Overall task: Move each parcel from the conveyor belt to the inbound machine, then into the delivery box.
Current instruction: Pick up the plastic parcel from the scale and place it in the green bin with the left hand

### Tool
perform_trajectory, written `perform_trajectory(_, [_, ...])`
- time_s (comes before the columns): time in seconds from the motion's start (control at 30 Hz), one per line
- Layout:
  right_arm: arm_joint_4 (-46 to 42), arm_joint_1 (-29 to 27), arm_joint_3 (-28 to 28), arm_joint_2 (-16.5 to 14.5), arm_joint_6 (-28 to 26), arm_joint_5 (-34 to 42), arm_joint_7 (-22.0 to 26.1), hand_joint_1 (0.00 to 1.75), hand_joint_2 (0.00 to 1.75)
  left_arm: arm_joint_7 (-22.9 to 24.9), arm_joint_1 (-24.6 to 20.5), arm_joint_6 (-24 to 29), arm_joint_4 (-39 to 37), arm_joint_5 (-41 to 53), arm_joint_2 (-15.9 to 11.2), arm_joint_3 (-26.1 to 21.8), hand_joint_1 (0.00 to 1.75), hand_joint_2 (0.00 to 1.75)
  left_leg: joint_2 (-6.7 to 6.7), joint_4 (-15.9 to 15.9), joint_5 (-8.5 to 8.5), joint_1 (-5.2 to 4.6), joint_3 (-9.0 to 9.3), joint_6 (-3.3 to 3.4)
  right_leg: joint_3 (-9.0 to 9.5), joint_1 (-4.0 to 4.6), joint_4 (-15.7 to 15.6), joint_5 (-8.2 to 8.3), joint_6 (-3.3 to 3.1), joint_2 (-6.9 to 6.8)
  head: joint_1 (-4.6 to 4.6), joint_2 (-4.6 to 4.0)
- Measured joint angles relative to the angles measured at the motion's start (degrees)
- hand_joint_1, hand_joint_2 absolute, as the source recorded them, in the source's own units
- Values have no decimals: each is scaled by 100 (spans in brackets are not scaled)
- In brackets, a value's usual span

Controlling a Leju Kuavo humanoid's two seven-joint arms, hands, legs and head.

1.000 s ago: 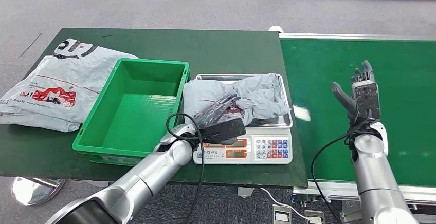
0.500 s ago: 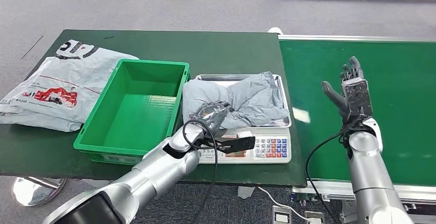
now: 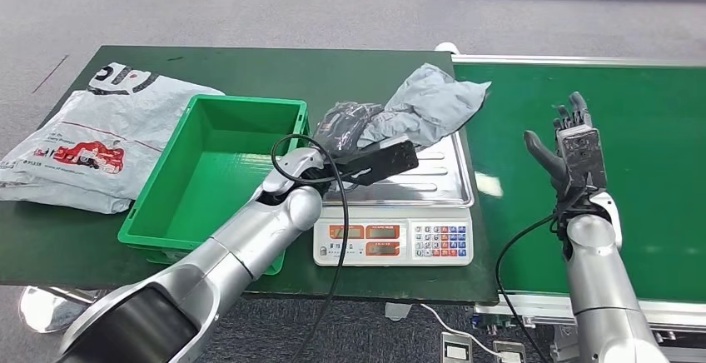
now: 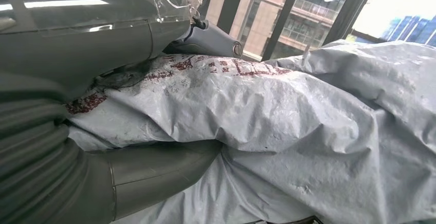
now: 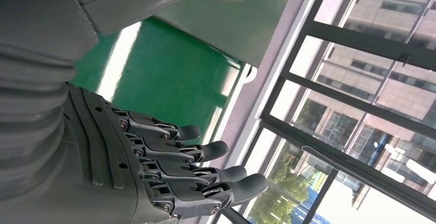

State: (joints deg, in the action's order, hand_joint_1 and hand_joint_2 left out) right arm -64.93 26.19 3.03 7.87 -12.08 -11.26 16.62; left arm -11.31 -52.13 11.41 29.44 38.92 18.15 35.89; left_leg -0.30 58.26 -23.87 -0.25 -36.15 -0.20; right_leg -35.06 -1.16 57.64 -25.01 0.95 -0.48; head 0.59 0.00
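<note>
1. A grey parcel [image 3: 425, 105] is gripped by the left robot hand [image 3: 345, 126] and held above the scale [image 3: 395, 213].
2. The right robot hand [image 3: 570, 142] is spread, holding nothing, over the belt [image 3: 649, 130].
3. The green bin [image 3: 216, 171] seems empty.
4. A second parcel [image 3: 83, 142] lies on the worktop [image 3: 333, 72].

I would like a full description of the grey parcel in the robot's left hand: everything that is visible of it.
The crumpled grey plastic mailer bag looks soft, thin and wrinkled, with dark red print on its surface. The left hand grips one end, thumb below and fingers above. The bag hangs in the air, lifted off the steel tray of the weighing scale; its free end points toward the green conveyor belt. Nothing else touches it.
</note>
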Motion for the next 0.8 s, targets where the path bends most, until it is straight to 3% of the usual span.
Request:
perform_trajectory(0.43, [-12, -8, 5, 29, 99, 5, 41, 0, 175, -148, -141, -43, 350, -388, 5, -175, 175, 175, 2, -1, 1, 0, -8, 0, -5, 0, 0, 0, 1, 1, 0, 0])
perform_trajectory(0.53, [64, 70, 5, 53, 149, 29, 109, 0, 175, 117, -216, 613, 520, 36, -129, -192, 175, 175, 4, -1, 1, 0, -9, 0, -6, 0, 1, 1, 0, 3, 0, 0])
perform_trajectory(0.67, [202, 173, -4, 53, 27, 15, 105, 0, 175, 940, -229, 1939, 562, 1439, -444, -200, 175, 175, 2, -3, 3, 4, -8, -3, -8, 5, 2, 0, -1, 0, 0, 0])
perform_trajectory(0.8, [286, 178, -8, 48, -144, -53, 73, 0, 175, 1773, -166, 2548, 386, 2711, -769, -316, 175, 175, -5, -5, 6, 10, -9, -6, -7, 11, 3, -1, -3, -9, 0, 0])
